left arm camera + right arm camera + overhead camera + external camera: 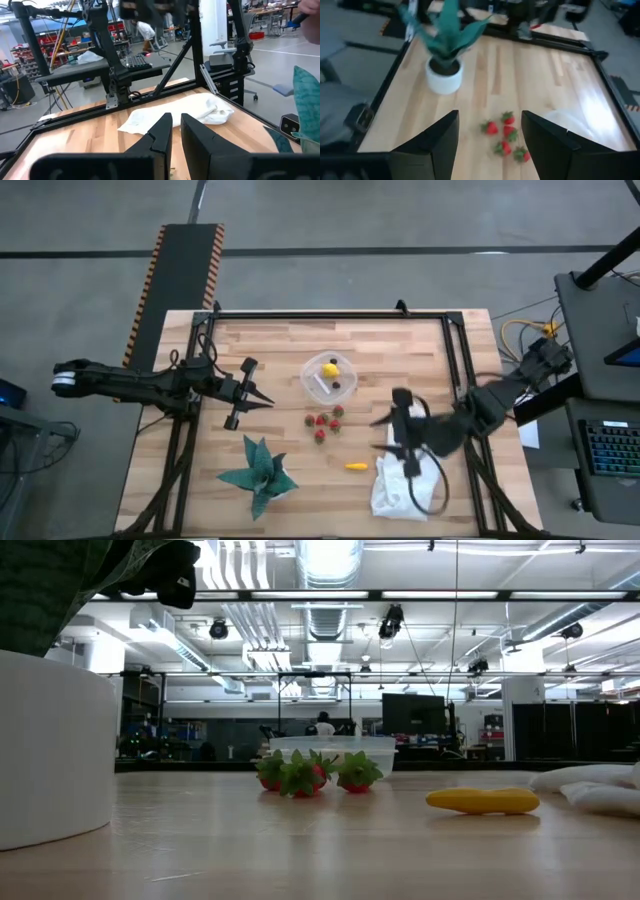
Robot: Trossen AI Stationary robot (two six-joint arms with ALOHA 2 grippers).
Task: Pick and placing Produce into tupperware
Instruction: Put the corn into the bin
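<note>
Tupperware [328, 377]: table centre, holds lemon [330, 369].
Strawberries [324, 423]: clustered just beside it.
Yellow piece [356, 466]: long axis left-right.
Left gripper [268, 400]: narrow, empty.
Right gripper [379, 434]: wide, empty.
Unclear: tub's dark pieces.

A: What sits on the wooden tabletop [250, 350] at the near left?
B: A green spiky-leaved plant [259, 474] in a white pot [443, 79].
A: And on the near right?
B: A crumpled white cloth bag [391, 490]. Off the tabletop's right edge stands a keyboard [612, 448].
</note>
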